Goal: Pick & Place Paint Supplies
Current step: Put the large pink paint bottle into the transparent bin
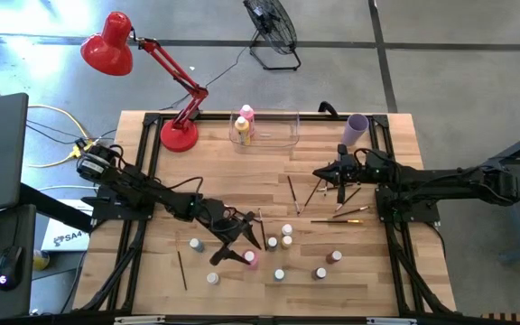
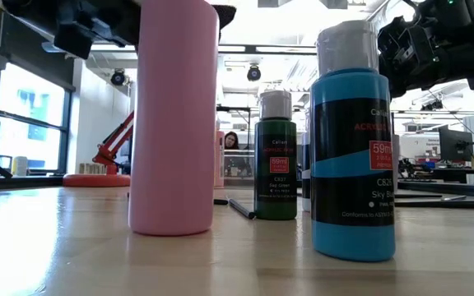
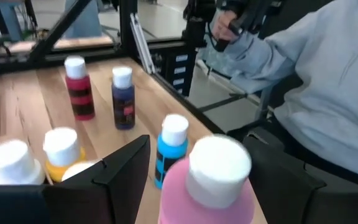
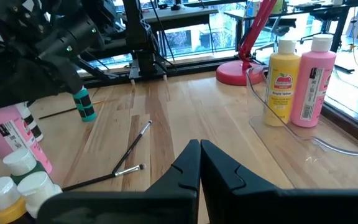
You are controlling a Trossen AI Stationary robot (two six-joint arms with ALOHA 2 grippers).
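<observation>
A tall pink paint bottle [image 1: 250,260] with a white cap [image 3: 219,171] stands upright on the table's near middle. My left gripper [image 3: 204,158] is open, with one finger on each side of the bottle's top; I see no touch. Several tiny white-capped bottles [image 1: 286,236] stand around it, among them red [image 3: 79,93], dark blue [image 3: 123,102] and sky blue [image 3: 169,149] ones. Thin paintbrushes [image 1: 292,194] lie flat mid-table. A yellow bottle [image 4: 283,81] and a pink one [image 4: 314,74] stand in the clear bin [image 1: 273,135]. My right gripper [image 1: 318,173] hovers shut at the right.
A red desk lamp [image 1: 181,126] stands at the far left and a lilac cup [image 1: 357,129] at the far right. A person in a grey sleeve [image 3: 328,81] sits beyond the table's near edge. Bare wood lies between the bin and the small bottles.
</observation>
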